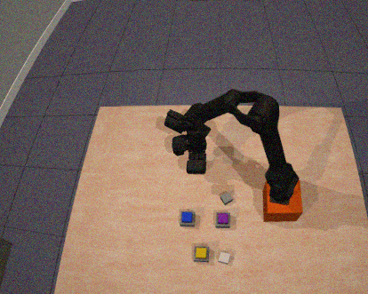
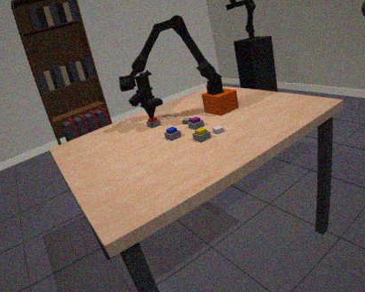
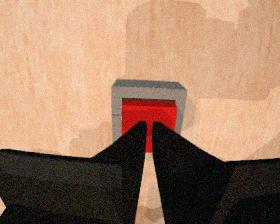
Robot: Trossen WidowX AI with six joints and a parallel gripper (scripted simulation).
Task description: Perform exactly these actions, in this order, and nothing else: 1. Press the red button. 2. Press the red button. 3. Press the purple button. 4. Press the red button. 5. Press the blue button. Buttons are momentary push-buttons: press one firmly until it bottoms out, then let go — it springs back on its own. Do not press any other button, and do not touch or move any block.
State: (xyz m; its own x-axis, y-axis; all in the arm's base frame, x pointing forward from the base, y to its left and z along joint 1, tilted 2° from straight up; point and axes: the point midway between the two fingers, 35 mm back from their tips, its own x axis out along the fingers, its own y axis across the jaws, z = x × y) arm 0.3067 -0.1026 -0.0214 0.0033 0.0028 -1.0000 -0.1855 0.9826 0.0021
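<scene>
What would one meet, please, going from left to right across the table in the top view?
Hand → blue button → yellow button → purple button → orange base. The two small blocks are left out, since they overlap the purple button's column.

A black arm [image 2: 173, 28] with a black gripper [image 3: 149, 130] stood on an orange base [image 1: 294, 212] atop a pale, wood-grained table [image 2: 173, 174], its tips over a red button [image 3: 150, 112] in a grey housing. Nearer lay blue [image 1: 187, 217], purple [image 1: 222, 218] and yellow [image 1: 201, 252] buttons, a grey block [image 1: 227, 197] and a white block [image 1: 224, 258]. The floor [image 1: 121, 46] was slate-blue tile, the far bookshelf [image 2: 20, 6] dark brown.
</scene>
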